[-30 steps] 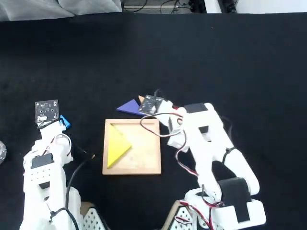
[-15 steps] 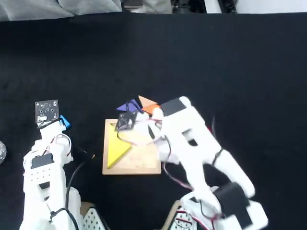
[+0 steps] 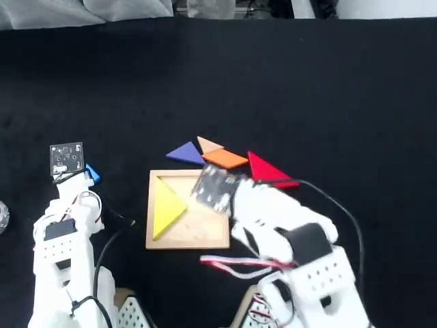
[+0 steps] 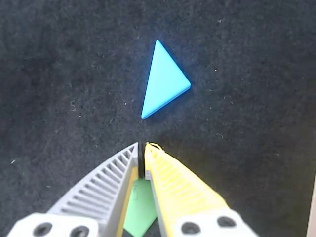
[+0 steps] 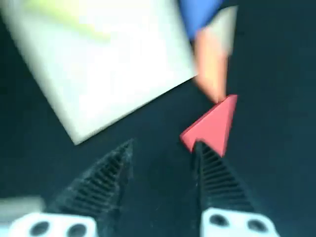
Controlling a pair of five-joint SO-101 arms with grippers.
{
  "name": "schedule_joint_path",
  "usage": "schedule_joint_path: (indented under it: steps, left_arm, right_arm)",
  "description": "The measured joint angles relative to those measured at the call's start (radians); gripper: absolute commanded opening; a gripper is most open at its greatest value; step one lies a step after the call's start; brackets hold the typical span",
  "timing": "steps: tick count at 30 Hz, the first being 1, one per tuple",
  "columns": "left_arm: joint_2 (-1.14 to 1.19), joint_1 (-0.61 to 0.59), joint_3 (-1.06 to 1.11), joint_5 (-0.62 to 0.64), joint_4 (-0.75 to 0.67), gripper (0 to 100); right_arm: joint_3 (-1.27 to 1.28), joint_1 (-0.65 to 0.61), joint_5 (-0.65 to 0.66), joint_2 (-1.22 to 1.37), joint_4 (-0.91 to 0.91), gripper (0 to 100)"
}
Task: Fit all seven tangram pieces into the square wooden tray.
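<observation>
Beside the tray (image 3: 188, 243), right fingers (image 5: 217, 183) point down, apart; left fingers (image 4: 174, 181) rest together.

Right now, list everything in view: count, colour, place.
square wooden tray: 1, light wood, on the cloth between the arms
yellow triangle: 1, yellow, in the tray, on the side toward the left arm
dark blue triangle: 1, dark blue, just beyond the tray's far edge
tan triangle: 1, tan, beside the dark blue triangle
orange piece: 1, orange, next to the tan triangle
red triangle: 1, red, off the tray's far corner
light blue triangle: 1, light blue, ahead of the left gripper
green piece: 1, green, partly hidden under the left gripper
cloth: 1, black, covers the table
left gripper: 1, white and yellow, shut
right gripper: 1, black, open, by the red triangle
</observation>
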Motion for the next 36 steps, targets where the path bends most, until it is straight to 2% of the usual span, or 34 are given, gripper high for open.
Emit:
schedule_joint_path:
  steps: [5,10,13,18,25,31,36]
  left_arm:
    - [0.0,0.0,0.0,0.0,0.0,3]
    - [0.0,0.0,0.0,0.0,0.0,3]
    - [0.0,0.0,0.0,0.0,0.0,3]
    - [0.0,0.0,0.0,0.0,0.0,3]
    - [0.0,0.0,0.0,0.0,0.0,3]
    - [0.0,0.0,0.0,0.0,0.0,3]
    - [0.0,0.0,0.0,0.0,0.0,3]
  right_arm:
    - [0.054,0.075,-0.025,0.12,-0.18,21.7]
    - [0.02,0.078,-0.026,0.368,-0.239,36.0]
    - [-0.051,0.091,-0.018,0.529,-0.242,34.2]
    - [-0.15,0.114,0.087,0.772,-0.255,30.8]
    - [-0.296,0.252,0.112,0.97,-0.255,30.8]
    - [-0.298,0.178,0.13,1.054,-0.256,30.5]
    - [-0.308,0.153,0.089,1.065,-0.307,30.4]
